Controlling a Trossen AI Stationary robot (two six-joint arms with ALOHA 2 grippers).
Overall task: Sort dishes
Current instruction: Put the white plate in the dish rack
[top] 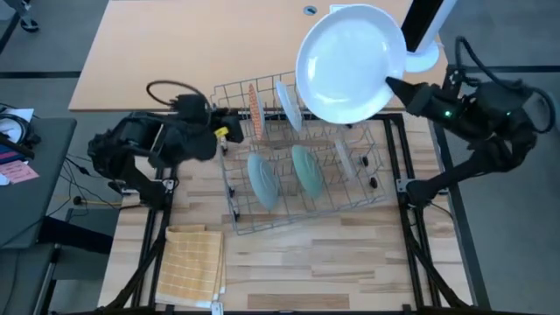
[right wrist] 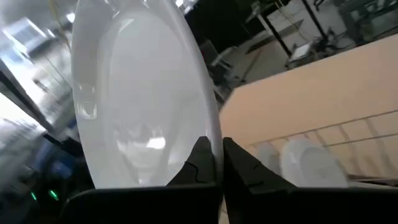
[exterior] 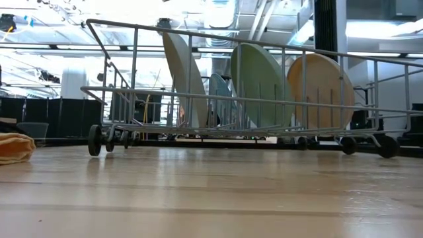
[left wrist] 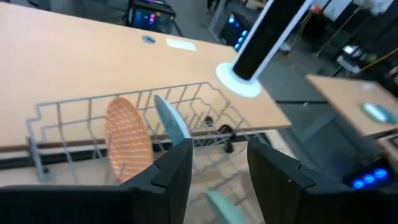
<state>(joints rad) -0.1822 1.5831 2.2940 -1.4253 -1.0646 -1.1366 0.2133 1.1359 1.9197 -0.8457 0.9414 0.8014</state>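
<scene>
Your right tool (top: 391,84) pinches the rim of a white plate (top: 347,63), held high above the wire rack's (top: 302,206) far corner. Below it, two teal plates (top: 262,178) and an orange patterned plate (top: 255,108) stand in the rack. Farther off, your left tool (top: 229,132) waits narrowly parted at the rack's opposite end, empty.

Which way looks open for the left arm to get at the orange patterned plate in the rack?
Probably from above: the left gripper sits open beside the wire rack, close to the orange patterned plate, whose upper edge stands clear of the wires.
</scene>
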